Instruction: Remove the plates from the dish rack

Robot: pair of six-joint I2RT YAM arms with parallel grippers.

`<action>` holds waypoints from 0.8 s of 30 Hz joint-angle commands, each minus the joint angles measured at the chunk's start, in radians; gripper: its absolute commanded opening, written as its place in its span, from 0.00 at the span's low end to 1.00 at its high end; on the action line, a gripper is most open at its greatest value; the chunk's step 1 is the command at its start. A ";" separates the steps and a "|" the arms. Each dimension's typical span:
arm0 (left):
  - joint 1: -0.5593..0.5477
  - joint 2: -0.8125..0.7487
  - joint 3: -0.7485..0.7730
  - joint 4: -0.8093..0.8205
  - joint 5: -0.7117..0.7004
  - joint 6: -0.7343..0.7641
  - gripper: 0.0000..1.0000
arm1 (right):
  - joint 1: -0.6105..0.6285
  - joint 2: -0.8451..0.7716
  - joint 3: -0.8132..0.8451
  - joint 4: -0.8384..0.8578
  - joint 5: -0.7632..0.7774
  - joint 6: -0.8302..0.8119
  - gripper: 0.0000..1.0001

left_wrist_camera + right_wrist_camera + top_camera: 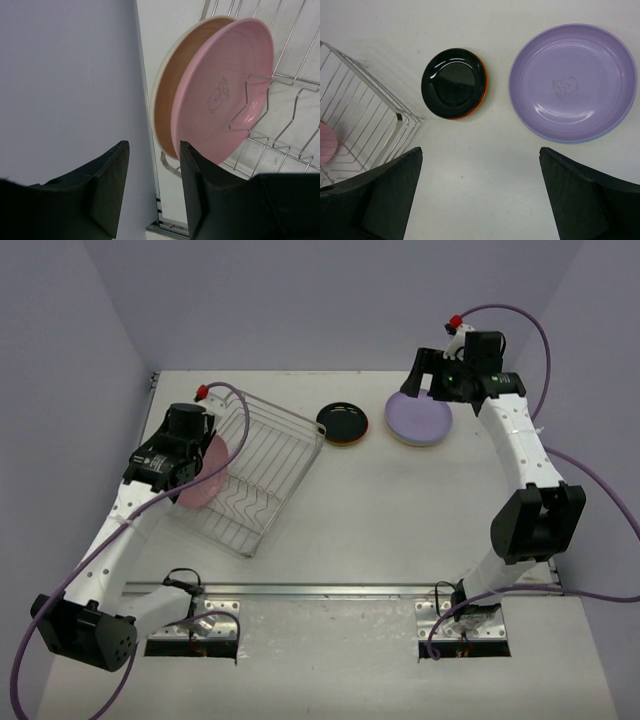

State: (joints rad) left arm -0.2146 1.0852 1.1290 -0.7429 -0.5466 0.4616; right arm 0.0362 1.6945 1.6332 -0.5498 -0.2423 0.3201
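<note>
Top external view gives me the white table (380, 510) first, with the dish rack (285, 413) sitting skewed on its left half, near the back. My left arm (110, 550) reaches up along the rack's left end, and my right arm (520, 450) stretches to the far right of the table.

Two plates stand on edge at the rack's left end. One is the pink plate (225, 95), caught behind a bent wire of the base. The other is a cream plate (172, 95) with a tan face, pressed against the pink one on the side nearer the wall.

Out on the table, the lavender plate (572, 82) lies flat at the far right. The black plate (455, 82) lies between it and the rack, stacked on an orange plate (486, 87).

On the left wrist view, the left gripper (153, 146) has its fingers partly apart with nothing between them. It sits just short of the standing plates' upper rims.

The right gripper (480, 150) is spread wide and holds nothing, hanging above the table near the lavender plate.
</note>
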 commanded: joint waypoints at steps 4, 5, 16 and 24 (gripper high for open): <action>0.011 0.051 -0.051 0.121 -0.041 0.052 0.42 | 0.010 -0.022 -0.024 -0.005 -0.030 -0.009 0.99; 0.011 0.059 -0.056 0.132 -0.037 0.048 0.42 | 0.010 -0.026 -0.029 -0.004 -0.033 -0.007 0.99; 0.011 0.161 -0.063 0.222 -0.064 0.066 0.40 | 0.010 -0.039 -0.060 0.008 -0.062 -0.004 0.99; 0.011 0.209 -0.102 0.273 -0.063 0.061 0.37 | 0.010 -0.032 -0.056 0.002 -0.069 -0.003 0.99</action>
State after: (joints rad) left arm -0.2146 1.2880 1.0507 -0.5465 -0.5919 0.5198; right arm 0.0456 1.6917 1.5646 -0.5698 -0.2963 0.3176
